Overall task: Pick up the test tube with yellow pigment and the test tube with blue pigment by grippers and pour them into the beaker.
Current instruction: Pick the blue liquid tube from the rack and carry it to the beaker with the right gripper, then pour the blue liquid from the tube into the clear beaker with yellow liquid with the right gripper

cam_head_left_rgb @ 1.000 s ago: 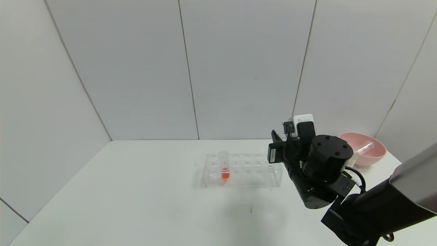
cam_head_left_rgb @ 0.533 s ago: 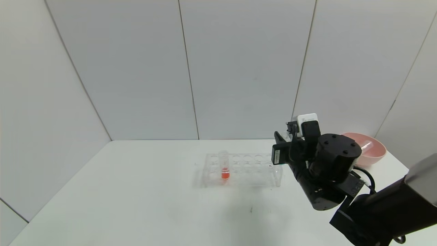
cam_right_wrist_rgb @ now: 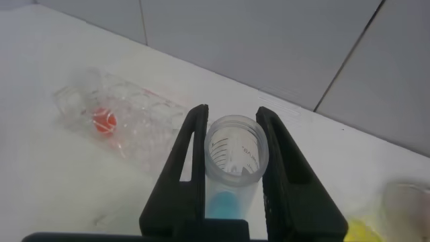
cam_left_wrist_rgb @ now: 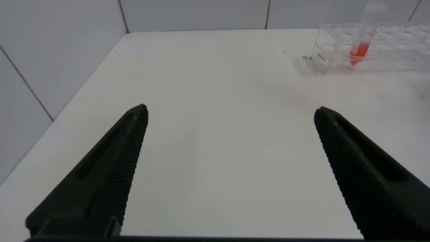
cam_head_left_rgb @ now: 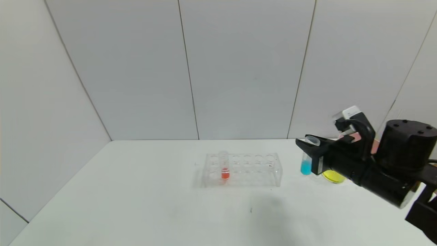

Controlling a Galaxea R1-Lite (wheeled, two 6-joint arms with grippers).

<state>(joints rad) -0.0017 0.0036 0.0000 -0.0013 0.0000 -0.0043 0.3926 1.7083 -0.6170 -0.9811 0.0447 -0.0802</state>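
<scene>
left pincer [cam_left_wrist_rgb: 228, 168]: black two-finger pincer, spread wide, gripping nothing, hovering over bare white tabletop [cam_head_left_rgb: 136, 191]; seen in its own wrist view only.
rack [cam_head_left_rgb: 243, 169]: clear plastic tube rack sitting mid-tabletop, holding one clear tube of orange-red liquid [cam_head_left_rgb: 224, 165] upright near its left end. Not a task item.
blue tube [cam_head_left_rgb: 307, 155]: small clear rimmed test tube with cyan-blue liquid at its bottom, hanging right of the rack, off the tabletop, long axis near upright, mouth up.
right pincer [cam_head_left_rgb: 312, 150]: black two-finger pincer on a bulky black wrist, pinching the blue tube just under its rim; fingers [cam_right_wrist_rgb: 190, 161] pressing both sides in the right wrist view.
beaker [cam_head_left_rgb: 333, 175]: short clear beaker already holding yellow liquid, mostly hidden behind the right pincer; yellow tube itself not visible.
key relation: beaker is lying just right of and below the held tube, on the right arm's side; left arm well apart.
next, my read: tube needs carrying further rightward, still upright.
</scene>
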